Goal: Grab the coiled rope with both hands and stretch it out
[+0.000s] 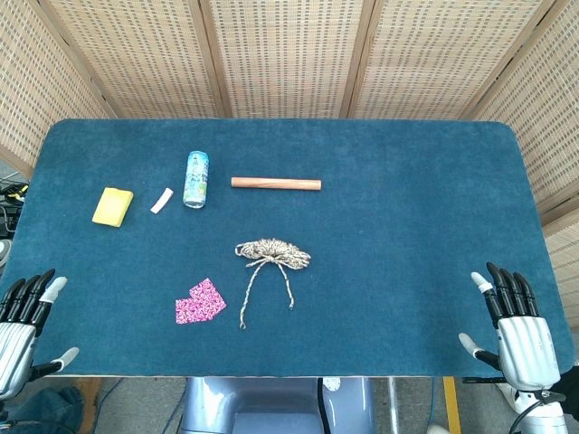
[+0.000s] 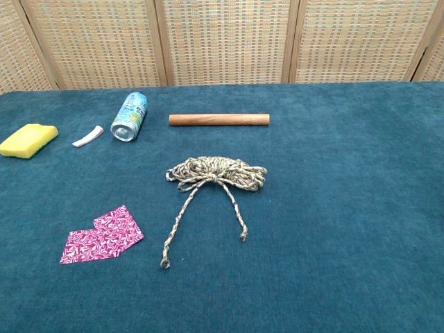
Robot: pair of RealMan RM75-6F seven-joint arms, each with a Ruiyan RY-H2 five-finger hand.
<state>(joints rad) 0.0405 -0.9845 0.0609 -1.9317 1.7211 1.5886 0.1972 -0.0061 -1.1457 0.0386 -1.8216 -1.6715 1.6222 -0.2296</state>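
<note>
From the head view, the coiled rope [image 1: 272, 254] lies mid-table on the blue cloth [image 1: 407, 226], two loose ends trailing toward the robot; the left hand [image 1: 23, 325] and right hand [image 1: 513, 327] hover at the near corners, fingers spread, holding nothing. In the chest view, the rope sits between a wooden rod [image 2: 219, 119] and pink patterned cloth [image 2: 102, 234].

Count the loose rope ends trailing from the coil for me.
2: the left end reaches nearest the table's front edge, by the pink paper; the right end stops shorter, below the coiled rope.
</note>
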